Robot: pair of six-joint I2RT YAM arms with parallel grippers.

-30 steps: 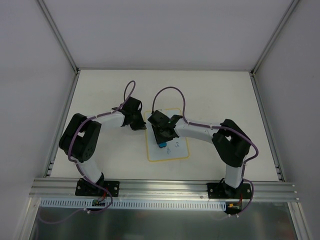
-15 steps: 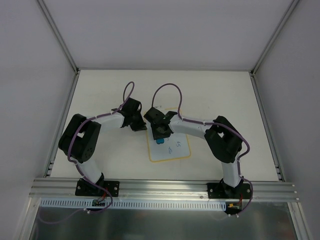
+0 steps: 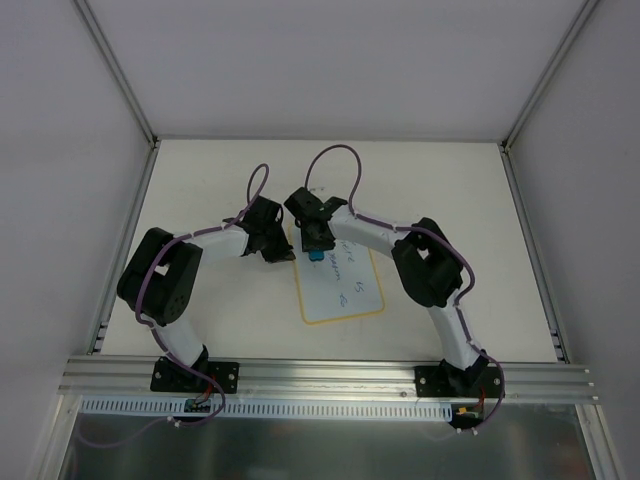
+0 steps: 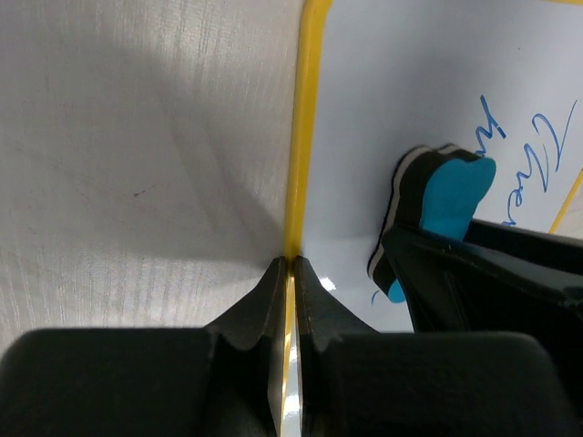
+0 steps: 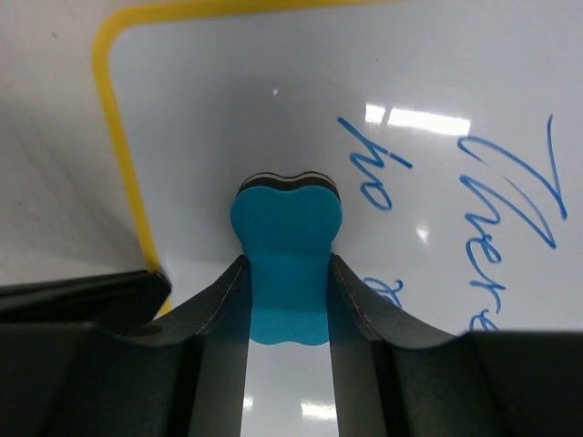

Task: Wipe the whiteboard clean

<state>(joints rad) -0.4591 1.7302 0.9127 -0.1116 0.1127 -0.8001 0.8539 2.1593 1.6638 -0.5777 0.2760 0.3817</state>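
The cream desk (image 3: 450, 200) carries the whiteboard (image 3: 340, 305), which lies flat at its middle between the two arms. The left gripper (image 4: 290, 266) is pinched together on the board's yellow left rim, seemingly to steady it. The right gripper (image 5: 287, 264) is clamped on a blue eraser (image 5: 284, 223), which is pressed to the board near its far left corner. Blue handwriting (image 5: 510, 205) stands just beside the eraser, and a few marks sit mid-board. Wiping looks barely begun, with most strokes left to clear.
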